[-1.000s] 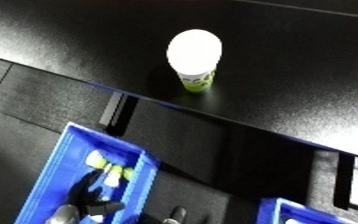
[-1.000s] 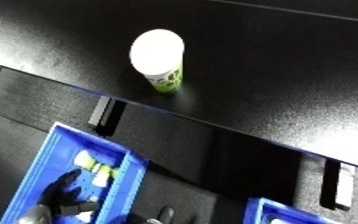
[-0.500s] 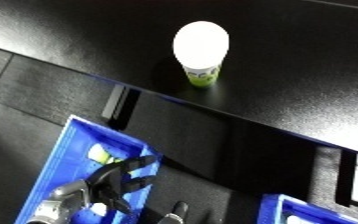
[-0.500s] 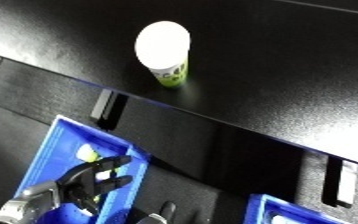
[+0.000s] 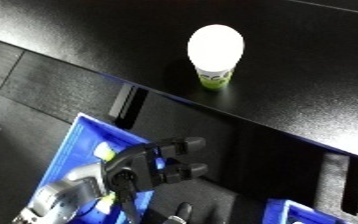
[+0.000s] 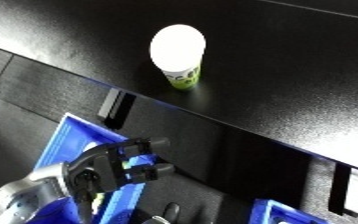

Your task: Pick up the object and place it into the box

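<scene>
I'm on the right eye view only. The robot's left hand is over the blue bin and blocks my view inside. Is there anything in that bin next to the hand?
Observer: Yes. In the left eye view a small pale yellow-and-white item lies in the blue bin, just left of the left hand.
Operator: Is the hand holding it?
Observer: No. The item sits clear of the fingers, which are spread with nothing between them.
Operator: Anything else in there?
Observer: The left eye view also shows a yellow-green bit lower in the bin, under the hand. I can't tell what it is.
</scene>
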